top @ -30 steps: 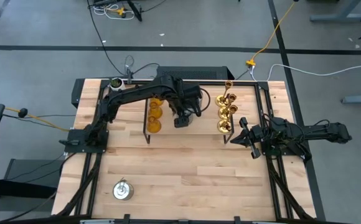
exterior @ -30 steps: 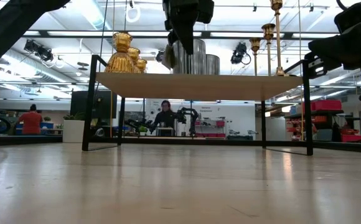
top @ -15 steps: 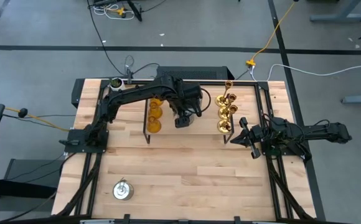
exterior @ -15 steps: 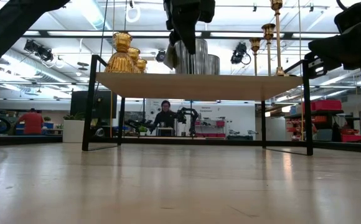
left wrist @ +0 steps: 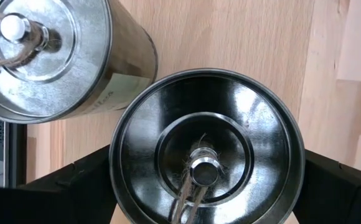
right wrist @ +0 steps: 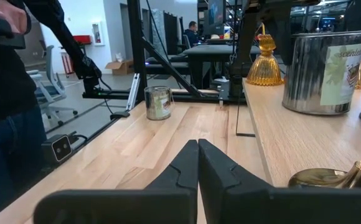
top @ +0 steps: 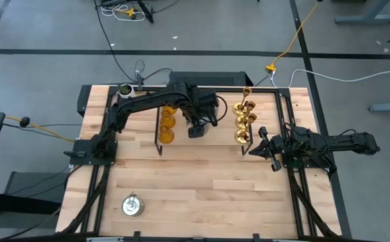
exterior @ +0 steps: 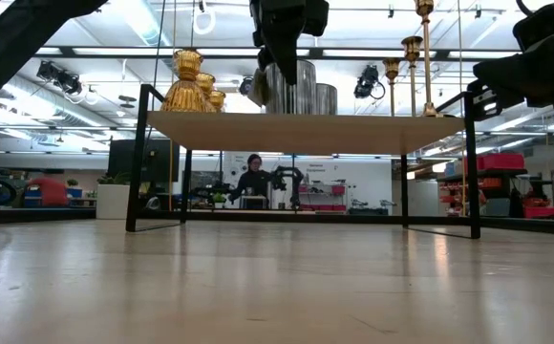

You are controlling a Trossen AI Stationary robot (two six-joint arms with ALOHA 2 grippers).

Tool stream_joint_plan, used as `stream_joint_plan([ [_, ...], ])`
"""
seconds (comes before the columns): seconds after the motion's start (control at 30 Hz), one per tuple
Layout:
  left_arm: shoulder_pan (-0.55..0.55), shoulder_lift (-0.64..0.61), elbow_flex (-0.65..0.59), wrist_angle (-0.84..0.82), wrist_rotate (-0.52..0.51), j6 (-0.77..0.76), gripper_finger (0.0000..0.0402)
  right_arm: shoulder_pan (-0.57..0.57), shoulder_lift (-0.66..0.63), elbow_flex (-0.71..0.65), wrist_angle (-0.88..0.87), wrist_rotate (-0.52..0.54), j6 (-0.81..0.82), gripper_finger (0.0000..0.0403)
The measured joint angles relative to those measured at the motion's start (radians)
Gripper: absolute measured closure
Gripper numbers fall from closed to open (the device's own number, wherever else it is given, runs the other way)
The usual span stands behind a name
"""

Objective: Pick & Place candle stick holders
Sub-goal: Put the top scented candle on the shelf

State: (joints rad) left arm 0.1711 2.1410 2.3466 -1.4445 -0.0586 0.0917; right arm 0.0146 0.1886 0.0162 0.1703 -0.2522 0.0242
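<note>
While the left claw (top: 196, 129) hangs wide open around a silver can holder (left wrist: 206, 149) on the wooden rack (exterior: 306, 132), the right claw (top: 257, 148) waits pinched shut, empty, beside the gold holders (top: 243, 121).

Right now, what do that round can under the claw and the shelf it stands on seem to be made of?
The can looks like thin metal, tin or steel: silver-grey, glossy, with pressed rings in its lid that mirror the light. The shelf looks like pale wood, with visible grain and plank seams, matte or lightly sealed. The left claw stands open around the can.
</note>
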Motion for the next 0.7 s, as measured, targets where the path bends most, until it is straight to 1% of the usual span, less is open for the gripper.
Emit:
stream_joint_plan([
  [0.2, 0.0, 0.0, 0.0, 0.001, -0.001, 0.006, 0.0023, 0.0, 0.0, 0.0, 0.0, 0.0, 0.0, 0.0389],
  [0.33, 0.0, 0.0, 0.0, 0.002, -0.023, 0.007, 0.0022, 0.0, 0.0, 0.0, 0.0, 0.0, 0.0, 0.0389],
  [0.5, 0.0, 0.0, 0.0, 0.005, -0.025, 0.008, 0.0005, 0.0, 0.0, 0.0, 0.0, 0.0, 0.0, 0.0389],
  [0.7, 0.0, 0.0, 0.0, 0.005, -0.024, 0.008, 0.0005, 0.0, 0.0, 0.0, 0.0, 0.0, 0.0, 0.0389],
])
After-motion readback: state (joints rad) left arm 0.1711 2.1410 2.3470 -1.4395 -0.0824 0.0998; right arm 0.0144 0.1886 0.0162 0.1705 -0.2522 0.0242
